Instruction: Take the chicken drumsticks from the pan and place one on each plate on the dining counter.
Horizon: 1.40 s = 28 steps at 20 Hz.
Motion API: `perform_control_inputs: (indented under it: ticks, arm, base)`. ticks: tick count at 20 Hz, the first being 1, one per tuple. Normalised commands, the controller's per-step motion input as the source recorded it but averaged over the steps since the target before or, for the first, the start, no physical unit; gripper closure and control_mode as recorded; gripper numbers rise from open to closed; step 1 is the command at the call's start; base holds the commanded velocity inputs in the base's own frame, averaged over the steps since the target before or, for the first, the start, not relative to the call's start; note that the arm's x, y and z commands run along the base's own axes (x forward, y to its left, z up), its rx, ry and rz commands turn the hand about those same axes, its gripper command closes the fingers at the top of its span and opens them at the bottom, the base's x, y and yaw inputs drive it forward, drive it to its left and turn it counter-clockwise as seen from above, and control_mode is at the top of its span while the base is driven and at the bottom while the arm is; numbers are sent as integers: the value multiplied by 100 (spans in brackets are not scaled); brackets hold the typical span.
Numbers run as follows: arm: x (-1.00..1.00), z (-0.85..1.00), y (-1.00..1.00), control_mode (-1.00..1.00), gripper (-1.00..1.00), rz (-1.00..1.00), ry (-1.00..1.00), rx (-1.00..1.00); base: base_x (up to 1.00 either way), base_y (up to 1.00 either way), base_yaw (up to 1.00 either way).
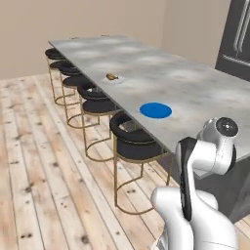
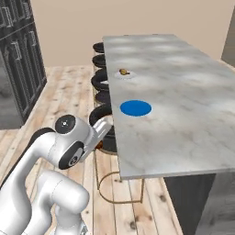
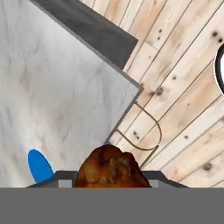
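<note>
My gripper (image 3: pixel 111 176) is shut on a golden-brown chicken drumstick (image 3: pixel 111 167), whose plump end fills the space between the jaws. In the right base view the gripper (image 2: pixel 102 134) hangs beside the near corner of the dining counter (image 2: pixel 183 92), higher than its top. A bright blue plate (image 2: pixel 136 108) lies bare on the counter near that edge; the same blue plate (image 1: pixel 156 110) (image 3: pixel 39 165) shows in the other views. Farther along, a white plate (image 1: pixel 115 79) carries another drumstick (image 1: pixel 112 76). The pan is out of view.
Black stools with gold legs (image 1: pixel 134 141) line the counter's side, the nearest just under my hand (image 2: pixel 103 117). Dark tall cabinets (image 2: pixel 18 59) stand on the left, and a dark appliance front (image 1: pixel 237 39) behind the counter. Wooden floor (image 1: pixel 39 171) lies open to the left.
</note>
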Motion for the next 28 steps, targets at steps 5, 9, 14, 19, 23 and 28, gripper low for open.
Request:
perform_control_inputs:
  ticks: [5, 9, 14, 19, 23, 28]
  arm:
    - [0, 0, 0, 100, 100, 0, 0, 0]
    - [0, 0, 0, 100, 100, 0, 0, 0]
    - [0, 0, 0, 100, 100, 0, 0, 0]
    - [0, 0, 0, 100, 100, 0, 0, 0]
    - [0, 0, 0, 100, 100, 0, 0, 0]
    - [0, 0, 0, 100, 100, 0, 0, 0]
  base:
    - [76, 96, -32]
    - [78, 61, -37]
    - [54, 21, -34]
    - [50, 6, -34]
    - [56, 0, -33]
    - [51, 0, -32]
